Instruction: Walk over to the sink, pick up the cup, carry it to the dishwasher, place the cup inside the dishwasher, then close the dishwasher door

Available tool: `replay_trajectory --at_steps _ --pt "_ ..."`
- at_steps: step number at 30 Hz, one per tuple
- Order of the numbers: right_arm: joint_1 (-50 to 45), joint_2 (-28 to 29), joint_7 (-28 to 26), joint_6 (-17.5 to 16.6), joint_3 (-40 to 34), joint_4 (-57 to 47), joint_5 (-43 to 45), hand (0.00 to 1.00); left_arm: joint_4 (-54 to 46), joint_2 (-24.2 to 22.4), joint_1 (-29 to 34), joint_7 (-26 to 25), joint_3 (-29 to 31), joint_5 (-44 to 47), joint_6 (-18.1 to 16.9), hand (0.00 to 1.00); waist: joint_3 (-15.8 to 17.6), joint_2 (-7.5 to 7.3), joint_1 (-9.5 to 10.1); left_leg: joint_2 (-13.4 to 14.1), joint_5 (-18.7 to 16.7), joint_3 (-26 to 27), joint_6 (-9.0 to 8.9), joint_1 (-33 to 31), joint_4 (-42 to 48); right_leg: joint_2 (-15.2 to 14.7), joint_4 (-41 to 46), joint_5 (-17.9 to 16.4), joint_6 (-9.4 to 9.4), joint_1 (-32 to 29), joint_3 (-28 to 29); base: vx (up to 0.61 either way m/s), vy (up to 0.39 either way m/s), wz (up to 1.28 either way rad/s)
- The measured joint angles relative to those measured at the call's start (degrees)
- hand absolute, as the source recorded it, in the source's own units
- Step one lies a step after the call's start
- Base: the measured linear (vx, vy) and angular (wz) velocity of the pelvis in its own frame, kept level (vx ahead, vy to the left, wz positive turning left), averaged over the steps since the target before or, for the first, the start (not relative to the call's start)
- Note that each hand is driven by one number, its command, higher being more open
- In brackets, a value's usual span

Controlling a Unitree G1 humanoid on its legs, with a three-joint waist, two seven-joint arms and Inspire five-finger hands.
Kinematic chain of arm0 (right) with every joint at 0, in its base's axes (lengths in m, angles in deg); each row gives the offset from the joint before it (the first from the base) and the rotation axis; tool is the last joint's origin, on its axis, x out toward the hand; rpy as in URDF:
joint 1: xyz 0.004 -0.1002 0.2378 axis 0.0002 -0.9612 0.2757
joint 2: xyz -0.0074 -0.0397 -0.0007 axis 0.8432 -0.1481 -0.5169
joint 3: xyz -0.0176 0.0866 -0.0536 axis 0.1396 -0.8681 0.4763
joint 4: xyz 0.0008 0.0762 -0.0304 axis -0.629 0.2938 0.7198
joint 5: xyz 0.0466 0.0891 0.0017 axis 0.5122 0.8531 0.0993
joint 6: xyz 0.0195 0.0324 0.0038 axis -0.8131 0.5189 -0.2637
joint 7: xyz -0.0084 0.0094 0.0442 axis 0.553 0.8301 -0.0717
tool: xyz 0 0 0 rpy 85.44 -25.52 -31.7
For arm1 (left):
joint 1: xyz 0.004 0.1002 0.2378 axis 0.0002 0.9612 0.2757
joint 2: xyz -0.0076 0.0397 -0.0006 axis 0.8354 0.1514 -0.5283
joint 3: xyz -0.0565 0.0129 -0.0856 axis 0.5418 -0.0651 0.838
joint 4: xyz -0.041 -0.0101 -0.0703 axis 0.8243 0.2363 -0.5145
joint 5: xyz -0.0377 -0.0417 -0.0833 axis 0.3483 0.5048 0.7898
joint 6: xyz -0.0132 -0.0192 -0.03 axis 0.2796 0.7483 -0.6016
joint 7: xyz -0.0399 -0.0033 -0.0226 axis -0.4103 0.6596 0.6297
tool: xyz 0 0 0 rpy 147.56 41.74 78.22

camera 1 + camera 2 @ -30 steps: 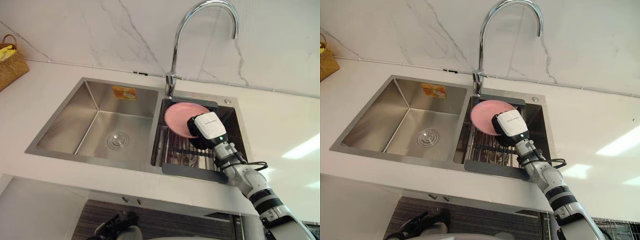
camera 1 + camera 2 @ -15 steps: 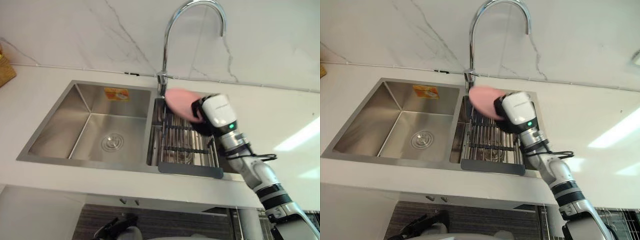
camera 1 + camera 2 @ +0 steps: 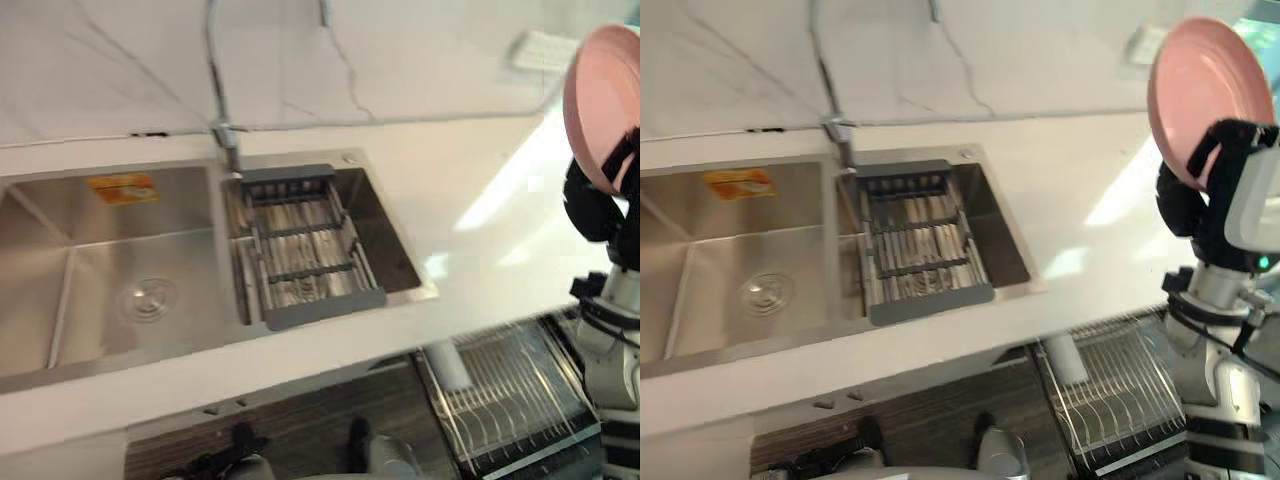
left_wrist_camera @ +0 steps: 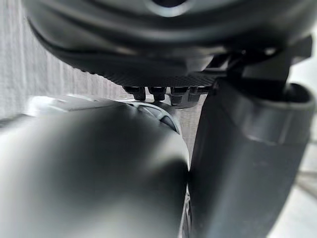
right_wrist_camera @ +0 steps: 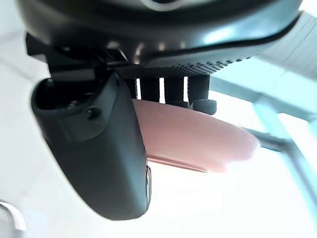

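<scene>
My right hand (image 3: 1215,190) is shut on a pink plate (image 3: 1205,95), held up on edge at the far right, above the white counter and well clear of the sink. In the right wrist view the fingers (image 5: 173,91) and thumb (image 5: 94,148) pinch the plate's rim (image 5: 198,136). The same plate (image 3: 600,100) and right hand (image 3: 595,195) show at the right edge of the left eye view. A white cup lies in the dishwasher rack. The left hand (image 4: 247,148) shows as a dark bulk very close in its own wrist view.
The steel double sink (image 3: 60,300) lies at the left, with a grey drying rack (image 3: 300,245) in its right basin and a chrome faucet (image 3: 215,90) behind. An open dishwasher's wire rack (image 3: 1110,390) sits low at the right, below the white counter (image 3: 1080,190).
The right hand lifted the pink plate out of the sink's rack and carried it up and to the right. The camera swung right, bringing the dishwasher rack into view.
</scene>
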Motion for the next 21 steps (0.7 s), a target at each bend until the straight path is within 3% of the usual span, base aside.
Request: replay_trajectory --at_steps 1,2,3,4,5,6,7,9,11,12,13,14,15,17,18,21 --pt "-0.22 0.75 0.9 -0.76 -1.01 0.22 1.53 0.0 0.48 0.43 -0.54 -1.38 1.61 0.54 -0.09 1.0 0.95 -0.52 -0.45 2.49 -2.53 2.54 0.16 -1.4 2.9 -0.01 -1.52 -3.0 1.08 -0.53 -1.32 -0.15 -0.026 -1.67" --pt "-1.72 2.78 2.45 -0.84 -1.76 0.74 3.69 0.0 0.43 0.33 0.61 -2.1 2.53 1.33 -0.55 1.0 0.82 0.09 -0.5 4.56 -2.48 6.18 0.23 0.56 -0.59 -0.47 0.22 -7.66 0.01 -0.69 -8.72 -0.17 -0.002 -1.58" --pt "-2.15 3.3 3.25 -1.22 -2.38 1.24 4.49 0.0 0.36 0.13 1.27 -2.42 2.89 2.13 -0.95 1.0 0.88 0.74 -0.54 6.11 -2.46 7.32 0.25 0.98 -1.35 -0.55 3.71 -7.89 -2.29 -1.3 -10.63 -0.15 0.026 -1.64" --pt "-2.37 3.98 4.95 -2.03 -5.28 2.91 6.48 0.0 0.41 -0.46 2.79 -3.56 4.66 3.11 -2.11 1.0 0.84 1.41 -0.66 9.45 -1.8 8.24 -0.75 0.84 -1.64 -2.51 14.82 -7.7 -2.93 -1.35 -11.93 -0.07 0.008 -1.04" --pt "-2.48 4.04 5.22 -2.06 -5.79 2.98 6.69 0.0 0.44 -0.43 3.01 -3.83 4.76 3.5 -2.2 1.0 0.8 1.45 -0.67 9.71 -1.42 8.28 -1.24 0.66 -1.53 -3.12 15.85 -7.38 -2.74 -0.82 -11.94 -0.05 -0.059 -0.81" --pt "-3.83 4.47 6.82 -2.88 -8.5 2.95 7.5 0.0 0.26 0.07 3.33 -4.84 5.74 4.29 -2.61 1.0 -0.21 0.04 -0.6 9.87 -0.36 7.77 -2.55 -0.64 -0.49 -5.49 16.42 -3.47 0.15 2.24 -11.58 -0.01 -0.158 -0.12" --pt "-3.98 5.13 7.82 -3.34 -9.74 3.2 7.84 0.0 0.47 0.36 2.78 -5.37 6.28 4.3 -2.82 1.0 -0.32 -0.56 -0.78 10.2 0.15 6.66 -3.11 -1.53 -0.33 -4.54 14.66 -3.78 1.51 2.62 -10.98 0.0 -0.185 -0.06" --pt "-3.96 6.69 7.95 -3.82 -9.58 3.67 8.43 0.0 1.19 -0.95 2.51 -6.28 7.39 4.32 -3.09 1.0 -0.8 -0.24 -0.29 10.19 2.76 6.66 -1.98 -1.27 -1.5 -3.03 11.37 -3.68 1.37 3.14 -12.37 0.0 -0.111 -0.2" --pt "-3.72 8.82 7.9 -4.63 -8.36 3.71 8.43 0.0 1.28 -1.5 2.28 -6.41 8.95 4.33 -3.34 1.0 -0.92 -0.09 0.66 10.95 2.91 7.86 -2.35 -1.94 0.11 -0.83 2.87 -4.13 1.11 6.33 -11.82 -0.02 -0.057 -0.3" --pt "-3.17 9.69 7.3 -4.99 -6.02 3.84 8.48 0.0 1.38 -1.44 2.31 -6.31 9.91 4.82 -3.87 1.0 -0.64 0.28 0.76 11.89 1.8 8.02 -2.14 -2.81 3.58 -1.31 5.31 -7.88 -0.11 6.88 -12.27 0.0 -0.078 -0.22" --pt "-2.96 9.99 6.7 -5.21 -4.6 3.97 8.5 0.0 1.38 -1.43 2.37 -6.29 10.26 5.17 -4.03 1.0 -0.69 0.21 1.06 12.51 1.2 8.29 -2.34 -3.04 5.21 -1.13 5.1 -8.55 0.35 7.54 -12.25 -0.01 -0.115 -0.33" --pt "-1.99 10.23 4.73 -5.77 -1.7 4.48 8.46 0.0 1.28 -1.62 2.34 -6.28 10.87 6.32 -4.72 1.0 -0.7 0.22 1.89 14.18 0.19 8.93 -2.71 -3.44 8.43 0.65 1.36 -8.68 2.01 9.22 -11.68 -0.05 -0.202 -0.45" --pt "-1.37 10.47 2.43 -6.29 0.7 5.25 8.44 0.0 1.44 -2.1 1.94 -6.4 11.17 6.45 -5.2 1.0 -0.29 1.5 2.4 15.95 -0.25 9.15 -3.36 -3.51 10.14 3.21 -3.18 -7.65 2.68 11.18 -11.76 -0.14 -0.261 -0.45" --pt "-2.83 11.5 -0.8 -7.13 2.26 5.81 8.4 0.0 1.66 -3.7 2.08 -6.37 11.04 6.51 -5.17 1.0 -0.46 3.72 2.74 16.96 0.37 9.27 -3.47 -3.29 9.42 5.23 -6.49 -6.23 2.07 12.29 -11.7 -0.14 -0.171 -0.17" --pt "-4.65 12.09 -2.21 -7.34 2.24 6.61 8.43 0.0 2.02 -5.04 2.41 -6.33 11.15 6.85 -5.31 1.0 -0.83 5.04 2.78 16.6 1.46 9.31 -3.57 -2.96 7.94 5.47 -6.84 -6.1 1.99 12.32 -11.89 -0.04 -0.023 0.01" --pt "-7.1 13.63 -5.79 -7.32 2.25 7.35 8.45 0.0 2.02 -6.88 3.53 -5.87 10.99 6.9 -5.73 1.0 -1.22 7.12 2.51 15.4 3.42 10.01 -3.62 -1.14 4.64 5.38 -7.07 -5.8 1.71 12.72 -11.73 0.0 0.011 -0.01"
